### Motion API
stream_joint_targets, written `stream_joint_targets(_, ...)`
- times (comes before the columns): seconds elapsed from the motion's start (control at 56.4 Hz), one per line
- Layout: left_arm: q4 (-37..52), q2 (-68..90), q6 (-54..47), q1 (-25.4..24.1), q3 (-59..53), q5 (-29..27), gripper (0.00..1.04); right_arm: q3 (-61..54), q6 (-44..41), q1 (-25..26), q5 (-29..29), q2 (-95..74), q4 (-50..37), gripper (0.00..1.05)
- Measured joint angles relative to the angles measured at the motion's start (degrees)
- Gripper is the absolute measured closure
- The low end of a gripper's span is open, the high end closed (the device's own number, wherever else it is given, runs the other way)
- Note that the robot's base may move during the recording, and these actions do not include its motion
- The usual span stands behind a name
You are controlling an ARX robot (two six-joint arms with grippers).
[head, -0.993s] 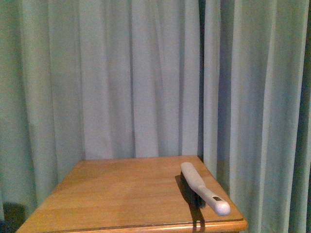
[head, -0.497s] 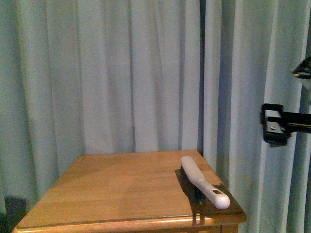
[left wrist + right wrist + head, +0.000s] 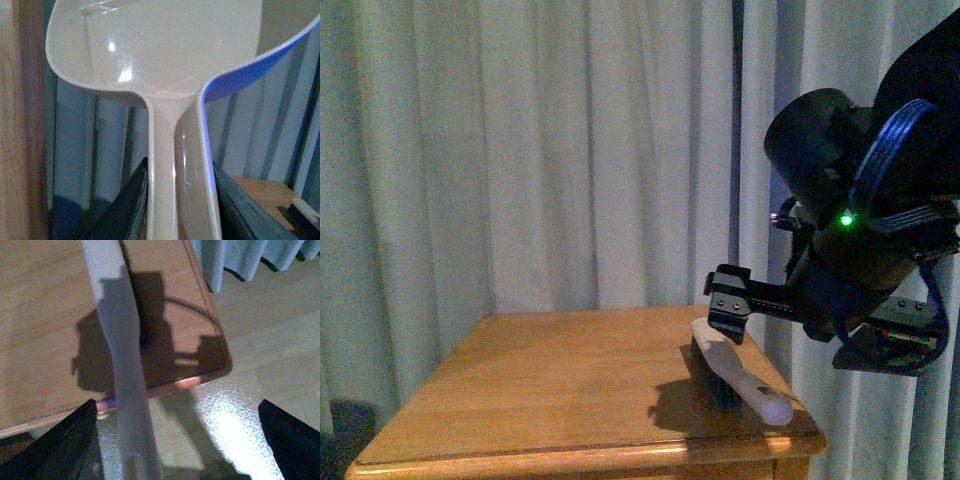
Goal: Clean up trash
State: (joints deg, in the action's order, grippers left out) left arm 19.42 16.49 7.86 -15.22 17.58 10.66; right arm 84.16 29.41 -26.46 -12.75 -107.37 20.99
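No trash wad shows in any view. A brush [image 3: 740, 375] with a white handle and dark bristles lies near the right edge of the wooden table [image 3: 540, 400]. My right gripper [image 3: 728, 318] is open just above the brush's near end. In the right wrist view the handle [image 3: 122, 355] runs between the wide-apart fingers [image 3: 65, 445], nearer one side, and the gripper [image 3: 177, 440] holds nothing. My left gripper [image 3: 181, 210] is shut on the handle of a cream dustpan [image 3: 170, 65] with a blue outer side. The left arm is out of the front view.
Pale curtains [image 3: 570, 150] hang close behind and to the right of the table. The table's front right corner [image 3: 220, 365] and light floor [image 3: 260, 365] beyond it show in the right wrist view. A wooden panel [image 3: 20, 125] stands beside the dustpan.
My right arm has swung in from the right edge of the front view to above the brush and casts a shadow on the table. The brush has not moved.
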Motion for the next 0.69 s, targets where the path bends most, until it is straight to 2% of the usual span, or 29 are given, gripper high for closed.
stream_joint_targets(0.532,0.00,0.00,0.00,0.00,0.00,0.00,0.76,6.62,4.13,-2.54,1.90,-9.97,2.19,0.07)
stream_joint_targets(0.692,0.00,0.00,0.00,0.00,0.00,0.00,0.76,7.50,4.24,-2.56,2.08,-10.34,3.32,0.27)
